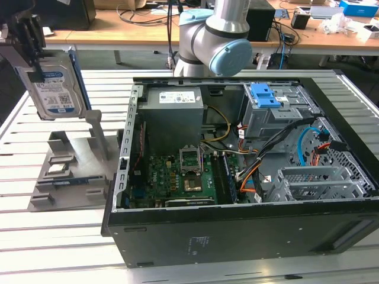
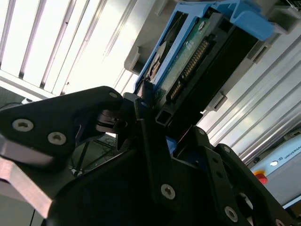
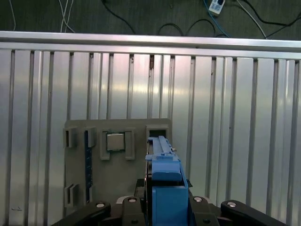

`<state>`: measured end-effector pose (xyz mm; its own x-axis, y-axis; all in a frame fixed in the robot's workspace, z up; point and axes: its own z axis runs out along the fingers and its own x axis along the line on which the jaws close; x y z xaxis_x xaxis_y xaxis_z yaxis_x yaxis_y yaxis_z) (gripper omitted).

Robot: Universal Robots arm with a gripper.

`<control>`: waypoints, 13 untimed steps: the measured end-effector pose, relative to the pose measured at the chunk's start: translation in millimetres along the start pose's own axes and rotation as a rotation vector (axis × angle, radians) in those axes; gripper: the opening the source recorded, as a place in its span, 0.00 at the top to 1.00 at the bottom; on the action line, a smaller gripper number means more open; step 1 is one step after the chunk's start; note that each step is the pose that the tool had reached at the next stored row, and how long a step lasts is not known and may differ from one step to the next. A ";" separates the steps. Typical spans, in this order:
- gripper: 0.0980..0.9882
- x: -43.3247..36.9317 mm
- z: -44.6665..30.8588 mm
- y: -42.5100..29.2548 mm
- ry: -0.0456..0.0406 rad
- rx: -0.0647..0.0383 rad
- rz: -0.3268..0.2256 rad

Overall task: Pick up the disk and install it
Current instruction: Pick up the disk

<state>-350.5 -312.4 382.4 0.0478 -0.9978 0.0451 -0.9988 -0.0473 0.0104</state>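
Up at the exterior view's left, above the slatted aluminium table [image 1: 23,236], the gripper [image 1: 32,56] is clamped on the disk [image 1: 53,89] and holds it clear of every surface. The disk hangs upright, its blue-and-white label facing the camera and a blue side rail along the edge toward the exterior view's right. In the second wrist view the black fingers [image 2: 146,136] of the gripper [image 2: 153,110] close on one end of the disk [image 2: 193,56], whose green circuit board, connector row and blue rails are turned to the camera. In the first wrist view the disk [image 3: 165,181] is seen edge-on, a blue rail uppermost.

Below it on the table lies a grey fixture plate [image 1: 71,177] with raised pockets; one pocket holds a square processor chip [image 1: 57,168]. The first wrist view shows that plate [image 3: 120,188] and chip [image 3: 115,141] beneath the disk.

Well apart, toward the exterior view's right, an open black computer case [image 1: 237,236] lies on its side. Inside it are a grey power supply [image 1: 174,97] with a white label, a green motherboard [image 1: 177,177], a blue caddy [image 1: 265,94] in the upper drive bay, and a grey metal drive cage [image 1: 314,183]. The robot arm [image 1: 216,35] rises behind the case.
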 end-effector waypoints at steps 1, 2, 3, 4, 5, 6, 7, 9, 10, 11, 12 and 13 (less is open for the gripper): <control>0.70 0.2 -4.4 0.0 0.0000 0.000 0.000; 0.70 0.3 -7.0 0.1 0.0000 0.000 0.000; 0.70 0.4 -9.2 0.1 0.0000 0.000 0.000; 0.70 0.6 -12.4 0.1 0.0000 0.000 0.000; 0.70 0.6 -14.3 0.1 0.0000 0.000 0.000; 0.70 0.7 -16.5 0.2 0.0000 0.000 0.000; 0.70 0.8 -18.2 0.2 0.0000 0.000 0.000; 0.70 1.0 -21.5 0.2 0.0000 0.000 0.000; 0.70 1.0 -23.0 0.2 0.0000 0.000 0.000; 0.70 1.1 -24.2 0.2 0.0000 0.000 0.000; 0.70 1.2 -25.6 0.3 0.0000 0.000 0.000; 0.70 1.2 -27.1 0.3 0.0000 0.000 0.000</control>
<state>-350.5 -312.4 409.5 0.0478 -0.9978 0.0452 -0.9988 -0.0473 0.0104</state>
